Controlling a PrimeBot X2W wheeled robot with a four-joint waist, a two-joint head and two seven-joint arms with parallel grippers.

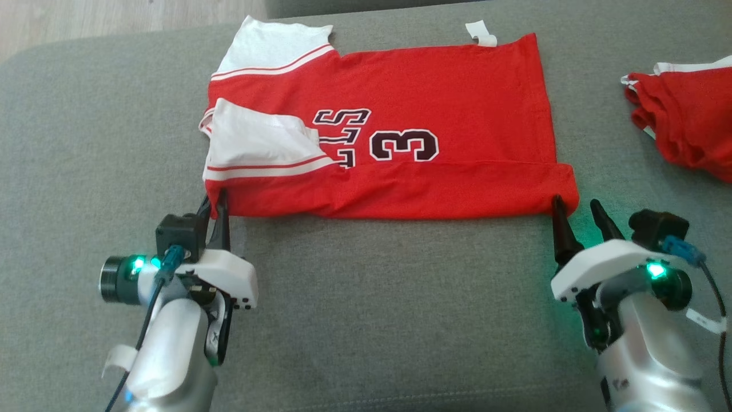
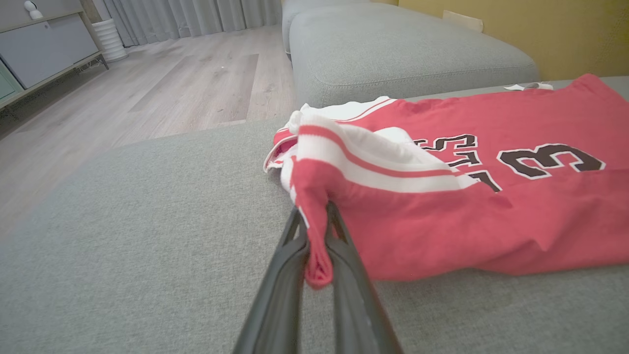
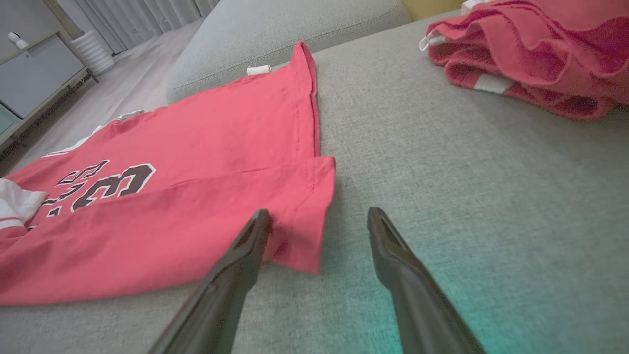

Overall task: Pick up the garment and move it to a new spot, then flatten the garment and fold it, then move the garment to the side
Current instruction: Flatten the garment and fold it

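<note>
On the red garment [image 1: 469, 103], a large dark numeral "3" [image 1: 404, 145] outlined in white. Just beside it, lettering [image 1: 342, 127] in the same style, turned sideways in the head view, readable as "LLS", its beginning hidden under a folded white sleeve [image 1: 257, 140]. On the small white tag [image 1: 481, 33] at the garment's far edge, nothing legible.

Red garments: two, the spread jersey [image 1: 457, 103] and a bunched red garment [image 1: 686, 114]
Grippers: two, the left gripper [image 1: 214, 203] and the right gripper [image 1: 575, 201]
Dark fingers [image 3: 400, 265]: four, two on each gripper
White sleeves: two on the jersey, the far sleeve [image 1: 269, 43] and the near sleeve [image 1: 257, 140]
Printed digits: one, a 3 [image 1: 404, 145]
White tags: one white tag [image 1: 481, 32]
</note>
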